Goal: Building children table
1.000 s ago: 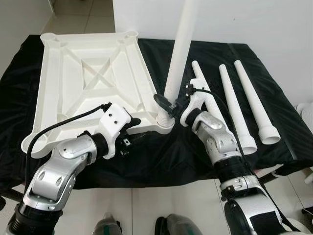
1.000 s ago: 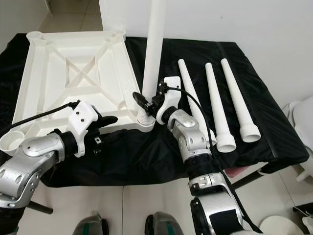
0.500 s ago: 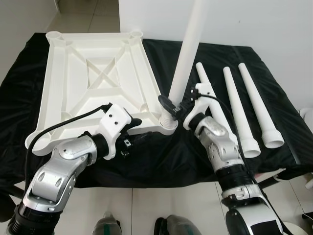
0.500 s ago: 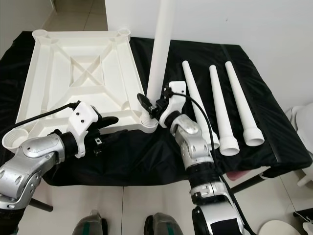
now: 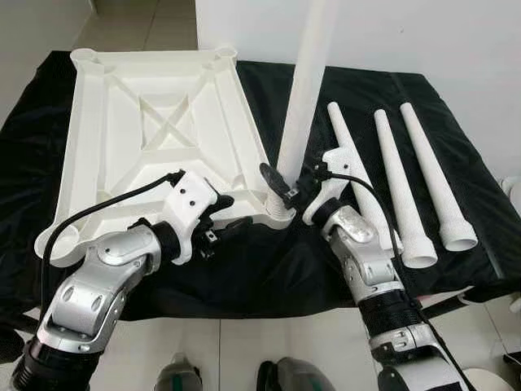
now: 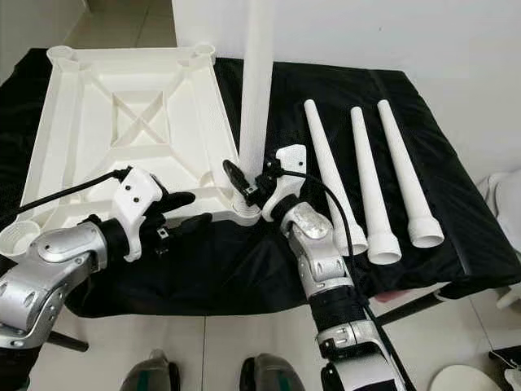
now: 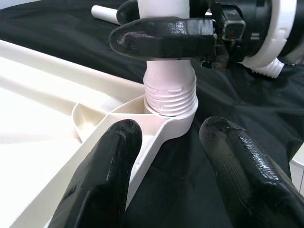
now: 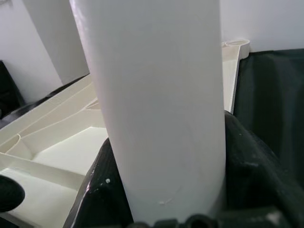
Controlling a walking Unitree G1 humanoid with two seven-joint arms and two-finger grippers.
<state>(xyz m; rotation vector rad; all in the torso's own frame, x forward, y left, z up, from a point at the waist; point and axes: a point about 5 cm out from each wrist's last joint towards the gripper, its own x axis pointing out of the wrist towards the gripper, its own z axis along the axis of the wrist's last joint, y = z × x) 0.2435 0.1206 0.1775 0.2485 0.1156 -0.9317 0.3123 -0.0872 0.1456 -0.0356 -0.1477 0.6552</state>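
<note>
Partly cropped leg (top unseen)

My bot's got chunky silver arms, white wrist housings, glossy black fingers, and a black cable looping off each wrist.

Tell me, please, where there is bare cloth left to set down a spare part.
Bare black cloth lies right of the three loose legs, and in a strip along the near edge below the upturned tabletop. It is crowded at the near corner socket, where the right gripper holds the upright leg and the left gripper hovers.
</note>
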